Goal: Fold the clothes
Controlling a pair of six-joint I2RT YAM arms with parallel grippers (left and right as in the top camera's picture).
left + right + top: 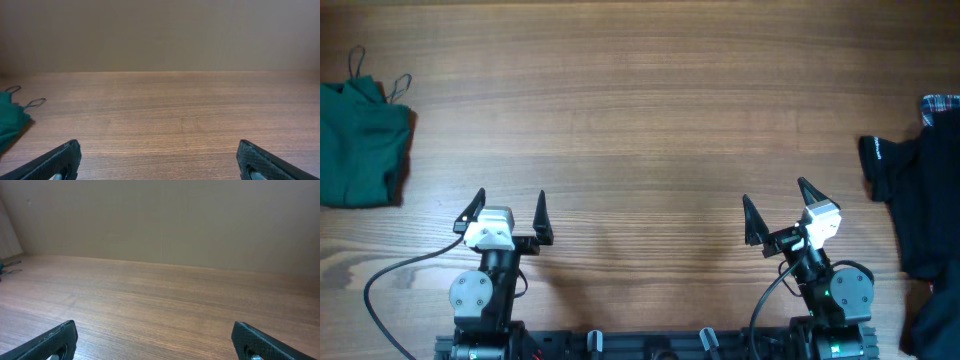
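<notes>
no fold under way: green garment (360, 145) lies folded at the table's (640, 110) left edge; left gripper (510, 205) and right gripper (778, 203) wait empty, jaws apart.

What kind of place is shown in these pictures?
Probably a robot test bench, perhaps in a laboratory: a wooden table, two robot arms mounted at its near edge, a plain wall behind, and a green garment lying at one side.

The overhead view's edges crop the green garment (360, 140) and the black garment (923, 205).
</notes>
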